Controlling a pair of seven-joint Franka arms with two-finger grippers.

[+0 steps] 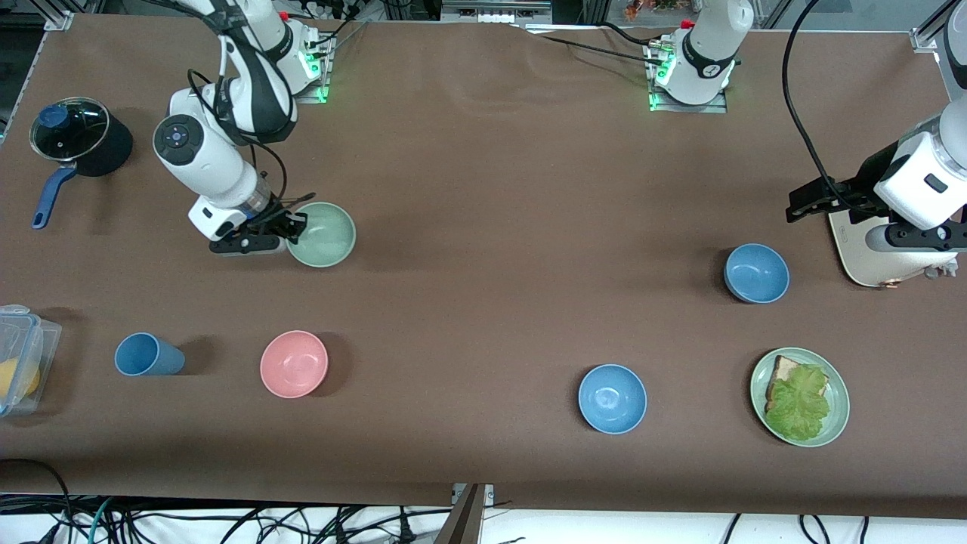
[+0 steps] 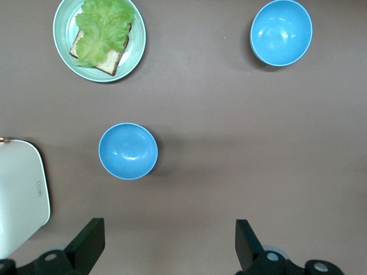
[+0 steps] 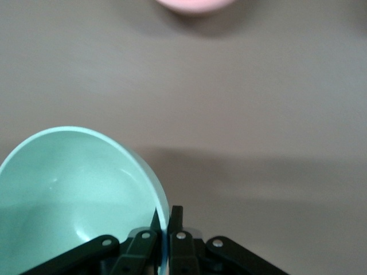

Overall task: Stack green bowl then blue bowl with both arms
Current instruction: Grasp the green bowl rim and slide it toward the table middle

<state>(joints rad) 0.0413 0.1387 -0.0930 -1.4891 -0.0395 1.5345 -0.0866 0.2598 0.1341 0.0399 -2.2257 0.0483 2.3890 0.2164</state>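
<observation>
My left gripper point(image 1: 804, 204) fingertips show in the left wrist view; in the right one the pink bowl point(image 3: 194, 4) shows only its edge.

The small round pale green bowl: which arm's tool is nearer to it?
Right. The right tool is shut on the rim of the small round pale green bowl. The left tool hangs open over bare table at the left arm's end, apart from it.

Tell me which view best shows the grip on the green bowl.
The right wrist view: the right hand is shut on the green bowl rim. The front view shows it smaller; the left wrist view shows none of it.
</observation>
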